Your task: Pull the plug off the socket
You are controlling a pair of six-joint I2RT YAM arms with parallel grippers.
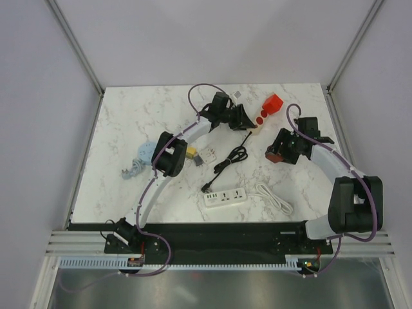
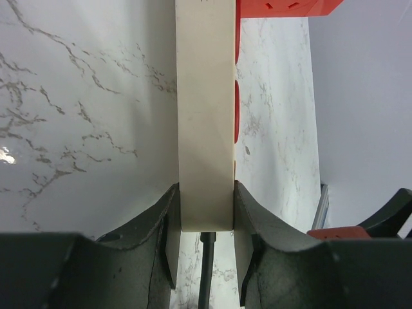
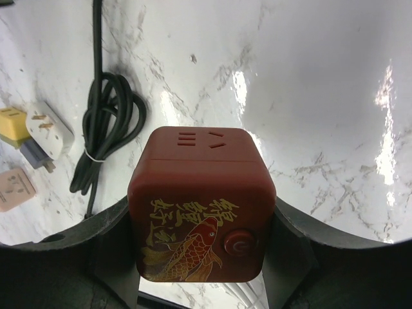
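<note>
- Gripped cream strip (image 2: 203, 96) end-on in left claw (image 2: 205, 206).
- Held red cube (image 3: 193, 161) in right claw (image 3: 203, 219), apart, 5 o'clock of strip.
- Judged separation done; only setting down left.

I have the socket strip (image 1: 256, 122) at 1 o'clock on the table: cream body, red face, a bright red block (image 1: 273, 103) at its far end. The left gripper (image 2: 205, 225) pinches its near end. The dark red cube (image 3: 199, 206) – gold fish print, slots on top – sits well apart at 3 o'clock, clamped in the right gripper (image 3: 199, 248).
</note>
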